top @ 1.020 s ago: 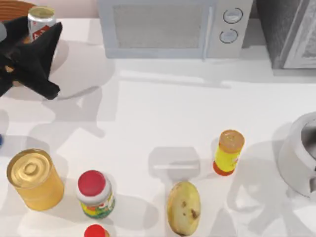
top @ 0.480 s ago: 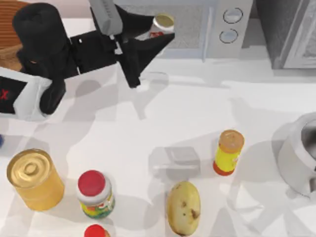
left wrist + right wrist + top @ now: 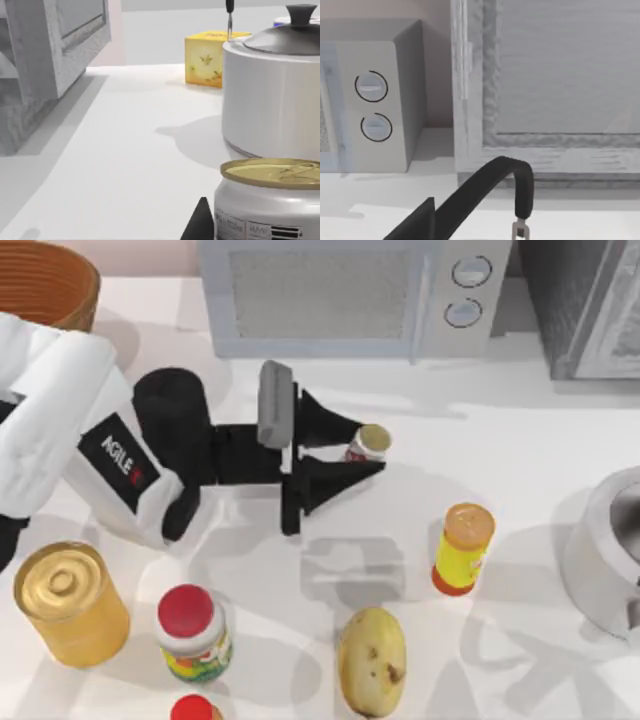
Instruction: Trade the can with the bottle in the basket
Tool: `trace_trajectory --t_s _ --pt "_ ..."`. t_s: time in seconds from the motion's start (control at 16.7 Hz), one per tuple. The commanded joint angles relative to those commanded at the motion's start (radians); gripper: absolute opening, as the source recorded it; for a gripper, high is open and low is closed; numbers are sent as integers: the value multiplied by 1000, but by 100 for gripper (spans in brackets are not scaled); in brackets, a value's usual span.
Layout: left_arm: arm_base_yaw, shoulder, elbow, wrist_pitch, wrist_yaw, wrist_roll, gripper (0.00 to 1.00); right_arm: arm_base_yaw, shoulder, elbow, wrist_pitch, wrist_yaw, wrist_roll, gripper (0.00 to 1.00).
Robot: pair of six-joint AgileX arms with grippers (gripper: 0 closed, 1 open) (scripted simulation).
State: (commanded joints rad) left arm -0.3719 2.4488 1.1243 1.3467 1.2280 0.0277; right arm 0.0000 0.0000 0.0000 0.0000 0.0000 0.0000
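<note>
Top view has the left gripper (image 3: 368,450) out over the middle of the table (image 3: 520,440), its two black fingers (image 3: 335,423) clamped on the can (image 3: 368,443), one on each side of it. The can is upright, its pale tan top facing up, and lies between the microwave (image 3: 355,295) at the far edge and the potato (image 3: 371,660) near the front edge. Whether the can's base touches the table cannot be told. The white left arm reaches in from the left edge, its black wrist lying across the table toward the can.

The basket (image 3: 55,285) sits in the far left corner, well apart from the can. A golden tin (image 3: 68,602) stands near the front left corner, with a red-capped jar (image 3: 193,633) just beside it and a second red cap (image 3: 193,708) at the front edge. A yellow bottle (image 3: 462,548) with an orange cap stands right of the can, near but apart. A grey pot (image 3: 605,560) is at the right edge.

From the left wrist view the can (image 3: 267,202) is close up, with one black fingertip (image 3: 199,222) beside it; behind stand the lidded pot (image 3: 272,95) and a yellow box (image 3: 210,57).

The right wrist view faces the microwave's dials (image 3: 370,87) and a grey cabinet (image 3: 545,85); whether the right gripper is apart or together cannot be told.
</note>
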Motion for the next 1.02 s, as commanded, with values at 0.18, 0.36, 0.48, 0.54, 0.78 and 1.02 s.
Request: trace_trajectory --t_s 0.18,0.36,0.48,0.54,0.78,1.02 --pt "19 67 -23 42 38 2 0 0 0 0 0 0 0 100" --pt "21 70 -25 44 40 2 0 0 0 0 0 0 0 100" --pt "21 70 -25 44 40 2 0 0 0 0 0 0 0 100" --pt "21 70 -25 44 40 2 8 0 0 0 0 0 0 100" --pt "21 70 -25 44 40 2 38 0 0 0 0 0 0 100" --pt "21 70 -25 44 40 2 68 0 0 0 0 0 0 100"
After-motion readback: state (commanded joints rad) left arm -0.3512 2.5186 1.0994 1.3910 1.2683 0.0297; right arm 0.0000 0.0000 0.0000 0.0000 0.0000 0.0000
